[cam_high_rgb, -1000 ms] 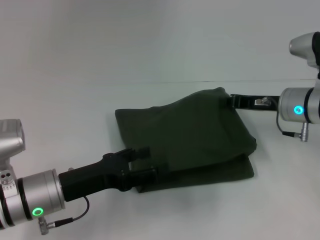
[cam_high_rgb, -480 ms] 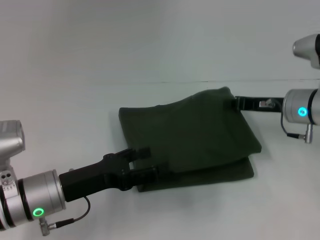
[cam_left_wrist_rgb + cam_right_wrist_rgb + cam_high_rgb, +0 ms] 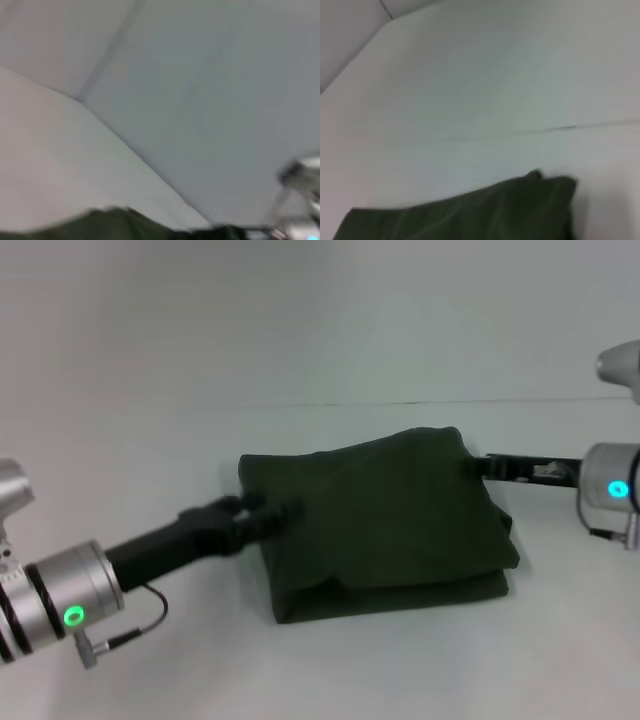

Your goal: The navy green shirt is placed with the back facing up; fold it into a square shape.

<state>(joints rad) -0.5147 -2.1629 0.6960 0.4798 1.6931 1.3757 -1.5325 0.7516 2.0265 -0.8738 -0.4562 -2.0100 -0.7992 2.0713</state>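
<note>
Shirt first: the navy green shirt point(image 3: 385, 520) lies on the white table point(image 3: 130, 450) as a thick, nearly square bundle. At its left edge, the left gripper point(image 3: 262, 517) has moved away from the near-left corner it was near a second ago and now hovers by the left edge; its fingers are spread. At the shirt's far-right corner, the right gripper point(image 3: 478, 467) stays at the cloth, pulled slightly rightward, its grip hidden. The left-hand move suggests the last fold is laid and only tidying remains.
</note>
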